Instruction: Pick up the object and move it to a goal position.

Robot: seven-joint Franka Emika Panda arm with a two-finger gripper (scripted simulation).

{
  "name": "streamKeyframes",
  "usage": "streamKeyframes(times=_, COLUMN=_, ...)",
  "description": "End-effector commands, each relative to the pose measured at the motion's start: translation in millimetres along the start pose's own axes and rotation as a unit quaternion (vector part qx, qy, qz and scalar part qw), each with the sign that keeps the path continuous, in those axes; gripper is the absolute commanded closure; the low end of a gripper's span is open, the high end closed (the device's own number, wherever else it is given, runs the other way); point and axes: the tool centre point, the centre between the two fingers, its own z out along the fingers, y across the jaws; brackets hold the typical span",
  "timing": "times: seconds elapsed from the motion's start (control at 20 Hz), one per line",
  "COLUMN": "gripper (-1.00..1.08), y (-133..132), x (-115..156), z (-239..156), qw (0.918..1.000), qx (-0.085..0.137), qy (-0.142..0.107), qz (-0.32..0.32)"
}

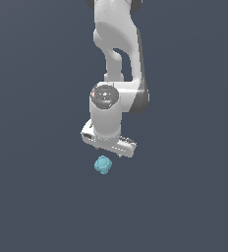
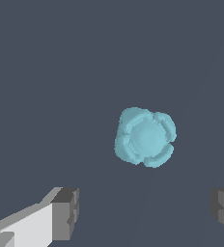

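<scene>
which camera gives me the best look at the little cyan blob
The wrist view: the cyan blob sits near the middle of the picture, its faceted bumps clear, ahead of the open gripper. The exterior view shows it small, just below the gripper.

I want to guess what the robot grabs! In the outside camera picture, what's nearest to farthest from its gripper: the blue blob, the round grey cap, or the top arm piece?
1. Blue blob, just below the gripper.
2. Round grey cap, above it on the wrist.
3. Top arm piece, highest up.
</scene>
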Motion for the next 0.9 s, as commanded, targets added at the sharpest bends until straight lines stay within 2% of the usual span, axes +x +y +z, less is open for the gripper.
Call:
streamKeyframes(times=0.0, gripper=-0.92, y=6, x=11, z=11, qw=0.9994, qx=0.0, qy=0.0, qz=0.034)
streamKeyframes(times=0.4, gripper=-0.92, y=17, x=28, z=33, qw=0.9954, qx=0.0, qy=-0.001, qz=0.096)
streamKeyframes(times=0.85, gripper=-0.92, y=18, x=30, z=42, qw=0.9949, qx=0.0, qy=-0.002, qz=0.101)
